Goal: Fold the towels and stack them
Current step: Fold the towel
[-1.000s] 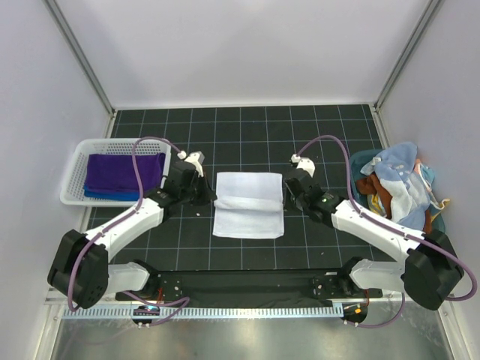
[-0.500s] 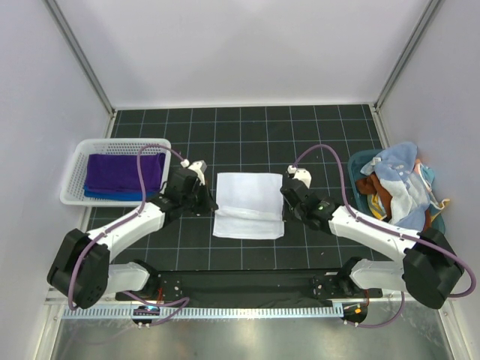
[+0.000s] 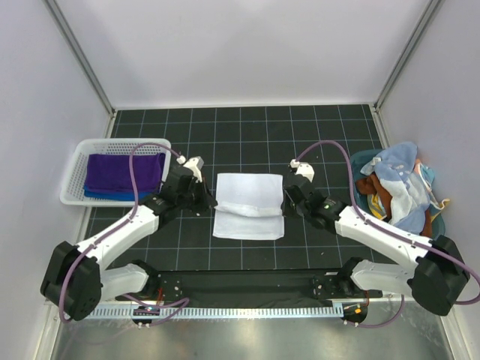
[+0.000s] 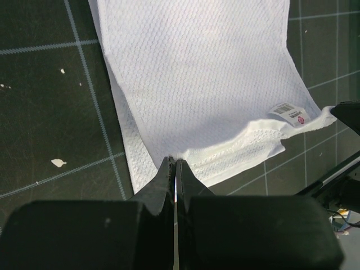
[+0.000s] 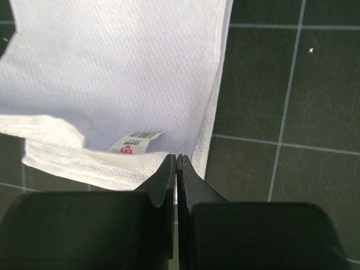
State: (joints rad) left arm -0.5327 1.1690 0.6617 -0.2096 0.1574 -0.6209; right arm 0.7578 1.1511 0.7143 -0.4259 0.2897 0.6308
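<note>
Your left gripper (image 4: 174, 164) has its fingers pressed together on the left edge of the white towel (image 3: 247, 196). Your right gripper (image 5: 175, 160) pinches the opposite edge the same way, just beside the label (image 5: 136, 142). The white towel lies in the middle of the top view on the black mat (image 3: 247, 135), with a raised crease across its lower half. The purple towel (image 3: 124, 170) sits on the blue towel (image 3: 112, 195) in the basket (image 3: 73, 174) at the left of that view.

Each pinch catches only a thin bit of hem, so a quick lift or pull outward could slip the cloth free on one side. If one arm leads, the fold will likely land skewed. You cannot tell whether each pinch holds one layer or two. If it holds two, the whole towel may drag across the mat instead of folding.
</note>
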